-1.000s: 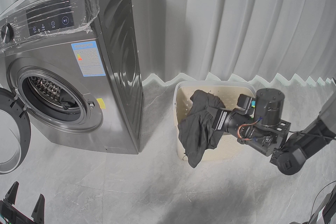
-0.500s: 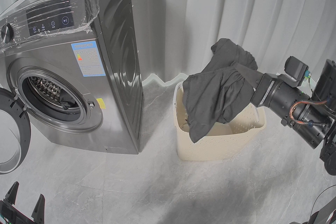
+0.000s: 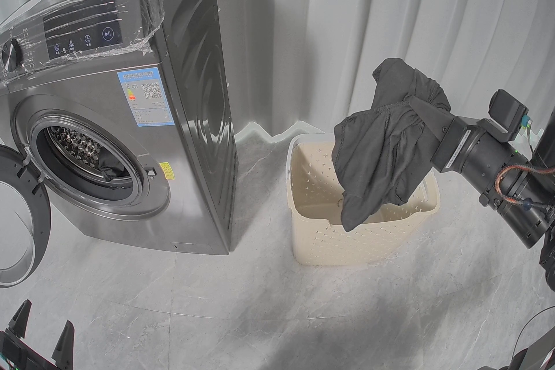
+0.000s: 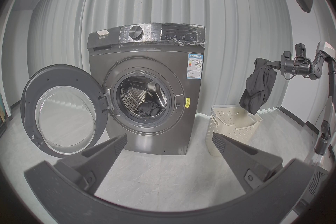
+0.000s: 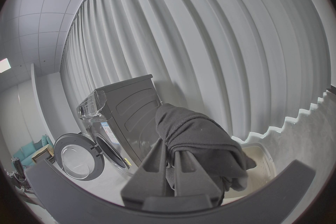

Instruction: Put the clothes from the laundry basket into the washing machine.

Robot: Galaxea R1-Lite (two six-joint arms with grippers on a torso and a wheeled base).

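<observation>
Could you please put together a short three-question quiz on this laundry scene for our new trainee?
1. True or false: the door of the washing machine is shut.
2. Multiple choice: the dark garment is A) lying on the floor, B) hanging from the right gripper above the laundry basket, C) draped over the top of the machine.
3. Fill in: the left gripper is open and holds ____.

Key:
1. False. The door stands wide open.
2. B.
3. Nothing.
</observation>
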